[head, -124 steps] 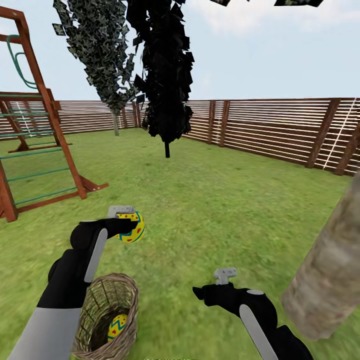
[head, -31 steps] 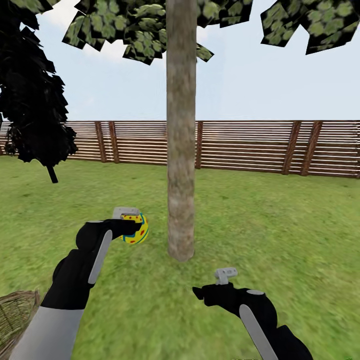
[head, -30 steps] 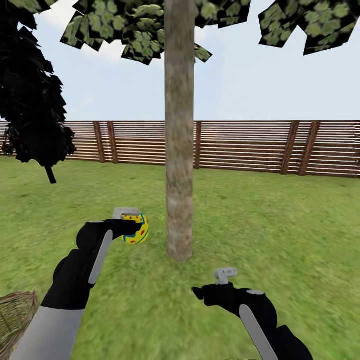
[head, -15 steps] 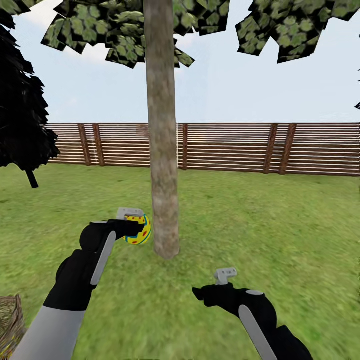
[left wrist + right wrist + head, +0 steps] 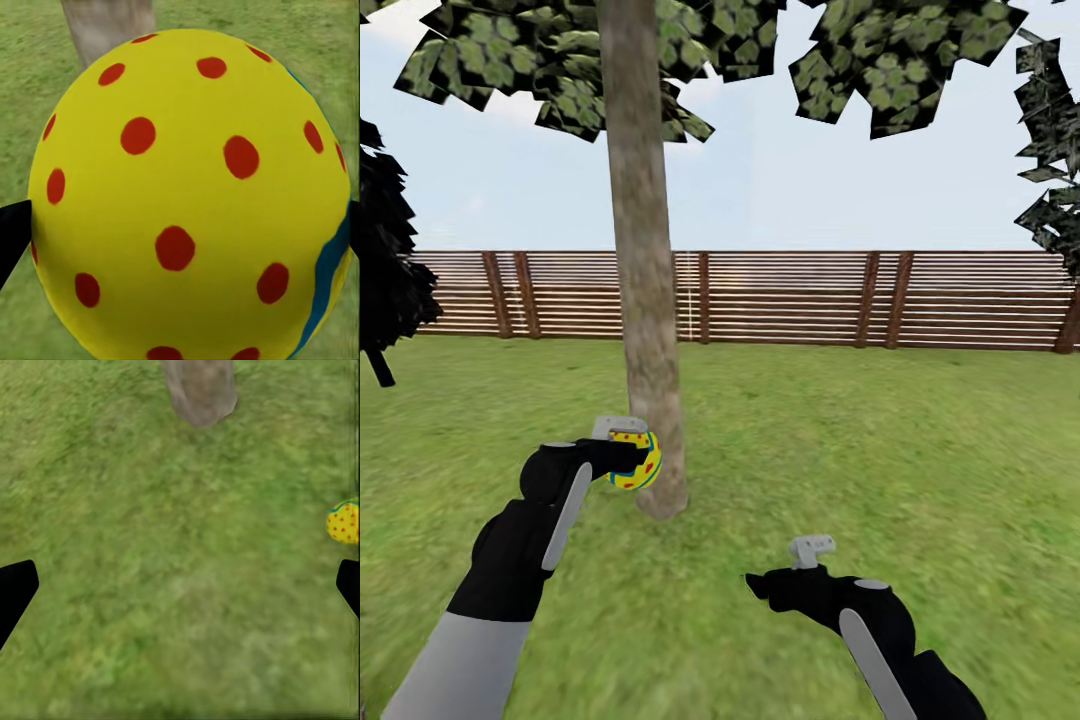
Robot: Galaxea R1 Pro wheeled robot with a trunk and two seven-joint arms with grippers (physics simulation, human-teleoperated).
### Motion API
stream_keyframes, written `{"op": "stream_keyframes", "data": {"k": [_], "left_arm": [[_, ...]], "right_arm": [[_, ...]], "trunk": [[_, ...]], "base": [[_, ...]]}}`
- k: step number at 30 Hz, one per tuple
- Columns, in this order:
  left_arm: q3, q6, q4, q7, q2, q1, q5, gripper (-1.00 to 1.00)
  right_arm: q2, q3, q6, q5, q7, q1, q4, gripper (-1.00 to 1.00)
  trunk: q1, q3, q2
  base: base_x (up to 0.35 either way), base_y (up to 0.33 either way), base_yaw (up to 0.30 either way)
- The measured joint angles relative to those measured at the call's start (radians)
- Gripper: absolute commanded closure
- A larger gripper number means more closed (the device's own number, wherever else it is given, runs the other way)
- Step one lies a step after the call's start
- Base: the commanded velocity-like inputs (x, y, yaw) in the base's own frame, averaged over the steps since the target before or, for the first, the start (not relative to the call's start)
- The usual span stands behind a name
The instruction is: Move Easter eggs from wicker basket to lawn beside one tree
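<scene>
Left wrist view puts the bright yellow Easter egg with red dots and a blue band (image 5: 187,195) right up against the lens, pinched between the left gripper (image 5: 180,240) jaws, whose black fingertips (image 5: 11,240) press in at either flank of the shell. From the head view the same egg (image 5: 636,460) is held above the grass by the left gripper (image 5: 622,452), just beside the base of the pale grey-brown mottled tree trunk (image 5: 643,300) and not touching the ground. The right gripper (image 5: 780,580) hangs empty lower and to the right, jaws spread wide; its wrist view shows both black fingertips (image 5: 15,589) at opposite edges with mottled green lawn (image 5: 180,585) between them, the trunk base (image 5: 199,390) ahead and another egg on the lawn off to one side. Beyond the trunk the lawn (image 5: 860,440) runs to a brown horizontal-slat wooden fence (image 5: 780,298). Broad green leaves (image 5: 760,50) spread overhead, and a near-black columnar tree (image 5: 385,270) stands at the left edge. No writing or labels can be read on anything.
</scene>
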Motion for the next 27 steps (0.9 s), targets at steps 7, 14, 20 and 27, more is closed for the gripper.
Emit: {"op": "stream_keyframes", "data": {"k": [7,14,20,27], "left_arm": [[0.000,0.000,0.001,0.000,0.000,0.000,0.000,1.00],[-0.006,0.000,0.056,0.003,0.000,0.000,-0.001,1.00],[-0.010,0.000,0.181,0.005,0.000,-0.001,-0.002,1.00],[-0.009,0.000,0.258,0.006,-0.001,-0.002,-0.002,1.00]], "right_arm": [[0.000,-0.001,0.000,0.000,0.000,0.000,0.004,-1.00],[-0.001,-0.004,0.000,0.000,-0.001,0.000,0.021,-1.00],[0.000,-0.035,0.001,0.000,-0.001,0.000,0.028,-1.00],[0.000,-0.049,0.001,-0.001,-0.001,0.000,0.029,-1.00]], "trunk": [[0.000,0.009,0.000],[0.000,0.019,0.000],[0.000,0.027,0.000],[-0.001,0.036,0.000]], "base": [[-0.001,-0.242,-0.217],[0.000,-0.249,-0.219],[0.004,-0.092,-0.220],[0.209,-0.005,-0.207]]}}
